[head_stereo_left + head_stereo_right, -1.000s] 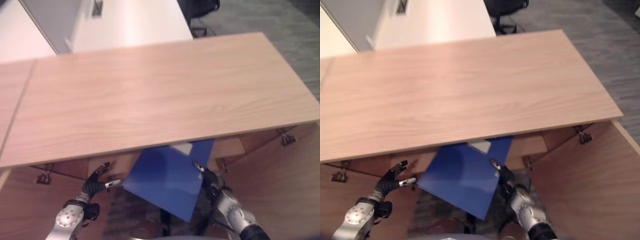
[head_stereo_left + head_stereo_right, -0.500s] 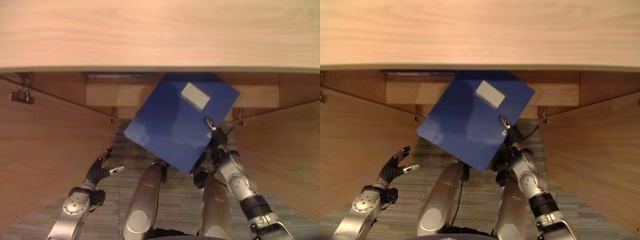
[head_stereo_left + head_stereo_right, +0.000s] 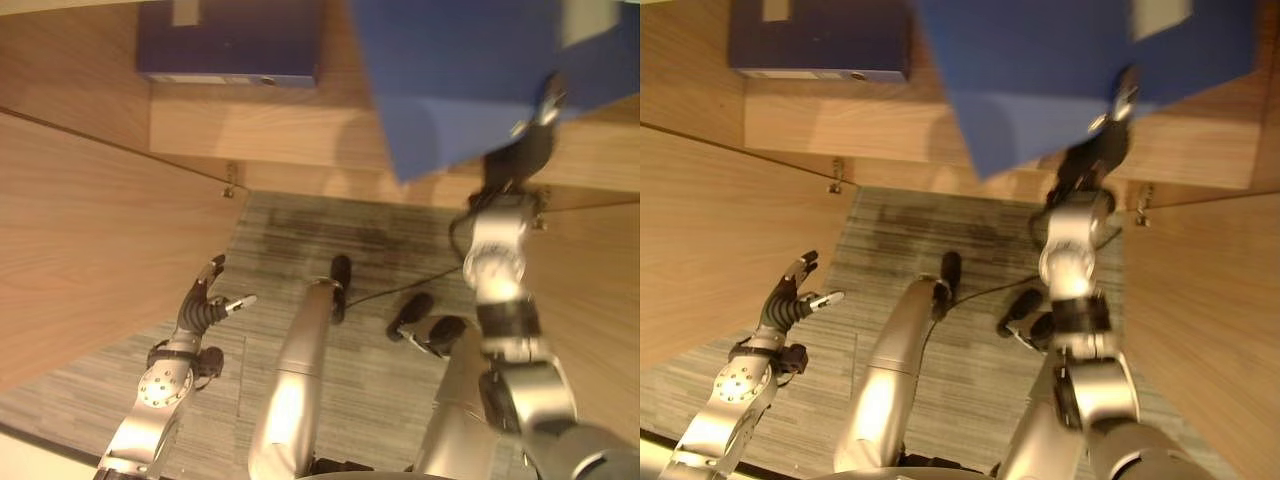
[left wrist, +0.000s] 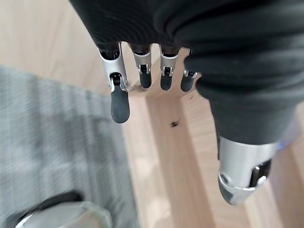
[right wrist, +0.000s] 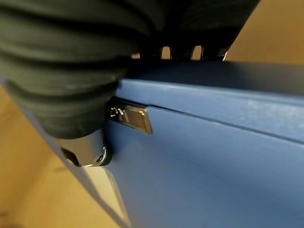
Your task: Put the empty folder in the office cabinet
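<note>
My right hand (image 3: 518, 150) is shut on the lower edge of a blue folder (image 3: 450, 70) with a white label, holding it tilted in front of the open cabinet's shelf (image 3: 270, 130). In the right wrist view the thumb (image 5: 90, 152) presses the folder's face (image 5: 213, 161) while the fingers pass behind its edge. My left hand (image 3: 205, 305) hangs open low on the left beside the cabinet's left door (image 3: 90, 230), holding nothing. Its straight fingers (image 4: 119, 102) point at bare wood in the left wrist view.
A second, darker blue folder (image 3: 230, 40) lies flat on the shelf at the upper left. The cabinet's right door (image 3: 600, 300) stands open on the right. Grey carpet (image 3: 300, 230) covers the floor between the doors.
The camera has tipped further down and into the cabinet. My right arm has stretched forward, carrying the blue folder down towards the shelf. The left hand stays open and low.
</note>
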You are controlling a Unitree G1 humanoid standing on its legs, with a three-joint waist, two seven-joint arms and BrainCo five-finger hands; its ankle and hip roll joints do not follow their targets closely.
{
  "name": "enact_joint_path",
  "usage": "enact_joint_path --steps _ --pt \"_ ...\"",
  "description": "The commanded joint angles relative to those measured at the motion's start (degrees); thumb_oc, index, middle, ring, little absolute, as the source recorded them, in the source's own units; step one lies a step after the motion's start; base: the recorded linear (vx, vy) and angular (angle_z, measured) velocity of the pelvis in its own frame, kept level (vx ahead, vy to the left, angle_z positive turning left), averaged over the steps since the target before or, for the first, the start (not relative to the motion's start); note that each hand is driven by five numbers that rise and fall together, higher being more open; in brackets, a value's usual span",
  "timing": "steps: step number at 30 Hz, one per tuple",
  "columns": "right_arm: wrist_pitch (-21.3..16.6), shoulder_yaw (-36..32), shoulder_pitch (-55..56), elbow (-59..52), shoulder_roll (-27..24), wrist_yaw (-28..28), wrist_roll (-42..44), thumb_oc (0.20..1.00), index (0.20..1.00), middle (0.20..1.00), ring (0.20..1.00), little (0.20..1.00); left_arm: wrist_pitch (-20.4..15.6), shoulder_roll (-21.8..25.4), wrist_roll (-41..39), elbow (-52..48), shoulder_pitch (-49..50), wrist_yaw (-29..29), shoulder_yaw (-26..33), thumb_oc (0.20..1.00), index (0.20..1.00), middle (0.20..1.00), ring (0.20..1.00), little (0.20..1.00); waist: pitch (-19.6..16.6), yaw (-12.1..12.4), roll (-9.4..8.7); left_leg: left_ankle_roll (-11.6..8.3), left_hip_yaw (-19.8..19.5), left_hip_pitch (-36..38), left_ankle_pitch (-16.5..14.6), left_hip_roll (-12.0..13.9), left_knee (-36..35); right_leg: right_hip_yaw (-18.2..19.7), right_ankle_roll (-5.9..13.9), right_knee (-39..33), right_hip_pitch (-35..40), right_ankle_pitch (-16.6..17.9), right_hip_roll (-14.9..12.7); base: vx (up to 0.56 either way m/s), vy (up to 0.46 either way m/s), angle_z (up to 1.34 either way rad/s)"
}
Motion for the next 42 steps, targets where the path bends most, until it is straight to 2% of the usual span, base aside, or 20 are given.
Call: enact_joint_path --steps 1,3,6,9,14,16,19,21,24,34,42 --pt "-9.4 -0.2 6.3 -2.9 -2.2 -2.9 4.4 0.2 0.2 0.2 0.2 0.2 -1.0 3.2 -0.8 0.1 3.6 1.9 -0.7 1.0 1.0 1.0 1.0 1.0 -4.7 -0.9 -2.24 0.77 -2.1 2.1 -4.6 0.0 -2.0 3.0 4.02 -7.6 3.6 3.6 -2.2 0.05 -0.042 0.21" --pt "-10.4 -0.7 4.5 -1.1 -2.8 -3.9 4.9 0.2 0.2 0.2 0.2 0.2 -0.8 3.7 -0.9 0.6 3.1 2.0 -1.3 1.0 1.0 1.0 1.0 1.0 -5.0 -0.8 -2.4 0.7 -2.2 2.1 -4.7 0.0 -2.0 3.0 4.02 -7.5 3.6 3.4 -2.2 0.04 -0.025 0.06" --pt "-12.2 -2.6 -0.1 5.6 -5.4 -10.6 4.9 0.2 0.2 0.2 0.2 0.2 0.2 5.5 -0.8 1.3 2.5 2.6 -2.0 1.0 1.0 1.0 1.0 1.0 -6.3 -0.9 -3.15 0.26 -2.4 3.5 -5.1 0.4 -3.0 2.5 4.27 -8.6 5.2 2.9 -1.7 0.04 -0.054 -0.02" --pt "-10.0 -1.7 -4.3 11.9 -7.9 -16.0 3.4 0.2 0.2 0.2 0.2 0.2 1.0 6.5 -1.2 1.8 2.6 3.0 -2.5 1.0 1.0 1.0 1.0 1.0 -6.8 -1.0 -3.52 -0.08 -2.4 4.8 -5.1 0.5 -4.0 2.1 4.48 -9.6 6.9 3.1 -1.3 0.02 -0.033 0.02" --pt "-4.5 1.7 -11.8 24.5 -13.9 -19.2 4.0 0.2 0.2 0.2 0.2 0.2 0.5 8.0 -4.0 1.4 2.9 3.3 -3.1 1.0 1.0 1.0 1.0 1.0 -6.5 -1.2 -3.99 -0.68 -2.5 6.6 -4.5 1.1 -6.2 1.2 4.94 -12.0 8.9 3.5 -0.2 0.0 -0.004 0.02" --pt "-3.3 2.9 -13.8 28.2 -15.6 -18.8 5.3 0.2 0.2 0.2 0.2 0.2 0.5 8.2 -4.5 1.2 3.0 3.3 -3.3 1.0 1.0 1.0 1.0 1.0 -6.3 -1.2 -3.91 -0.83 -2.7 6.9 -4.3 1.1 -6.7 0.9 4.99 -12.5 9.4 3.7 -0.1 0.0 0.0 0.0" --pt "0.4 5.5 -17.5 37.2 -18.6 -18.4 8.0 0.2 0.2 0.2 0.2 0.2 0.5 9.1 -5.1 0.9 2.6 3.5 -3.7 1.0 1.0 1.0 1.0 1.0 -6.1 -1.4 -4.08 -1.05 -2.9 7.0 -4.1 1.2 -7.1 0.6 5.15 -13.0 9.6 3.9 0.2 0.0 0.0 0.0" --pt "3.6 7.6 -19.6 43.7 -19.2 -17.9 9.8 0.2 0.2 0.2 0.2 0.2 0.8 9.9 -5.1 0.5 1.7 3.6 -4.5 1.0 1.0 1.0 1.0 1.0 -5.6 -1.6 -3.96 -1.17 -3.0 6.9 -4.1 1.3 -7.3 0.5 5.22 -13.2 9.6 4.0 0.4 0.0 0.0 0.0" --pt "5.4 8.4 -21.1 47.6 -18.9 -17.2 11.6 0.2 0.2 0.2 0.2 0.2 1.0 10.1 -5.0 0.1 1.0 3.6 -5.3 1.0 1.0 1.0 1.0 1.0 -4.8 -1.7 -3.56 -1.21 -2.9 6.7 -4.1 1.3 -7.1 0.5 5.35 -13.2 9.4 4.1 0.4 0.0 0.0 0.0" --pt "7.2 9.0 -21.2 51.0 -19.2 -16.6 13.4 0.2 0.2 0.2 0.2 0.2 1.0 10.4 -5.3 -0.1 0.1 4.5 -6.1 1.0 1.0 1.0 1.0 1.0 -2.6 -0.9 -2.27 -1.03 -2.6 6.0 -4.0 1.2 -6.9 0.8 5.76 -12.4 8.5 4.1 -0.1 0.0 0.0 0.0" --pt "8.8 8.6 -20.6 53.7 -16.1 -16.2 13.4 0.2 0.2 0.2 0.2 0.2 1.1 10.4 -5.8 -0.5 -2.8 4.9 -7.0 1.0 1.0 1.0 1.0 1.0 -1.3 -1.0 -1.75 -0.71 -1.8 6.8 -4.4 1.1 -7.0 1.1 5.93 -12.3 8.6 4.3 -0.2 0.0 0.0 0.0"
